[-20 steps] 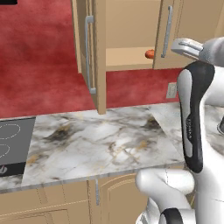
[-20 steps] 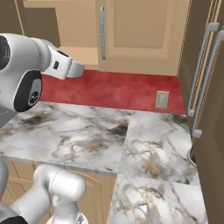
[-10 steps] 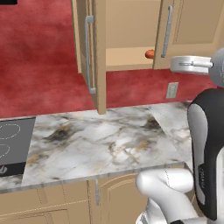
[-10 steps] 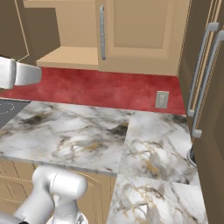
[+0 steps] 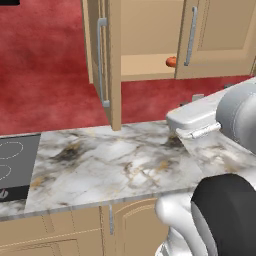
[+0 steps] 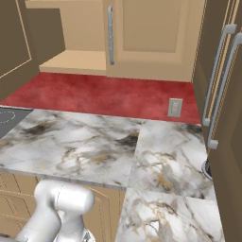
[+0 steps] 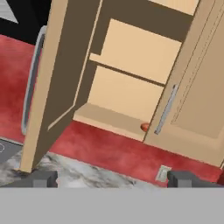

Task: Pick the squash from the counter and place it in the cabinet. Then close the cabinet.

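Orange squash point(image 5: 171, 61), one, inside cabinet point(image 5: 150, 37)

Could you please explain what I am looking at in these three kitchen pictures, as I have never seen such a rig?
This is a rendered kitchen with a white robot arm on a base that can drive. Two cameras ride on the base behind the arm, one to its left and one to its right, looking down over the marble counter. The third camera sits on the hand itself and looks along the gripper, whose two dark fingertips rise at the bottom, wide apart with nothing between them.

Above the counter hangs a tan cabinet. Its left door stands open; its right door is shut. The small orange-red squash already sits on the cabinet's bottom shelf, partly behind the right door's edge. A black stovetop lies at the counter's left end.
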You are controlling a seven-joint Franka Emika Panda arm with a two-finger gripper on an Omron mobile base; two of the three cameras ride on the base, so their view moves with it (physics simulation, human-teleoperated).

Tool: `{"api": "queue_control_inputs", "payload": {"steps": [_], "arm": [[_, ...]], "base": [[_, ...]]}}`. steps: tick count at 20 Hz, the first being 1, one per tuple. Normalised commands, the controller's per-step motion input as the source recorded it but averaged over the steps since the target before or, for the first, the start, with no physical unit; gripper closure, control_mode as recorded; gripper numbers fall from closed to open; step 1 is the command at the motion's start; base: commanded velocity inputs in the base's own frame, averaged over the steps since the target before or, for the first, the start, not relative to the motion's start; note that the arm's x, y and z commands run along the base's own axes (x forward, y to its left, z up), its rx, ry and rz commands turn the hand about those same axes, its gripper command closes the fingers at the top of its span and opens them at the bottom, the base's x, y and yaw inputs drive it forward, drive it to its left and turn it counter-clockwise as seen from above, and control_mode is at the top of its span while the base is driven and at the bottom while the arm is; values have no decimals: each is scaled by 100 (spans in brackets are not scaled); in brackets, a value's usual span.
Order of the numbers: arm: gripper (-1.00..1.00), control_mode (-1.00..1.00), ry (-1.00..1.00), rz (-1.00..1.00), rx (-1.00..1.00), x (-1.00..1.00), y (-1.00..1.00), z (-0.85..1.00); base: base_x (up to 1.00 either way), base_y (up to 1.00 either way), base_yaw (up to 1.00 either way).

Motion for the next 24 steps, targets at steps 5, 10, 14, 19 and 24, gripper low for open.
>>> {"api": "queue_control_inputs", "payload": {"steps": [5, 10, 14, 19, 24], "arm": [[-100, -100, 0, 17, -63, -6, 94, -13], [-100, -100, 1, 3, -53, 6, 95, -4], [-100, -100, -1, 0, -52, 28, 91, -27], [-100, -100, 0, -3, -41, 84, 47, -15], [-100, -100, 0, -7, -34, 100, 13, -3]], "base": [[0, 0, 0], [0, 0, 0], [0, 0, 0], [0, 0, 0], [0, 0, 0]]}}
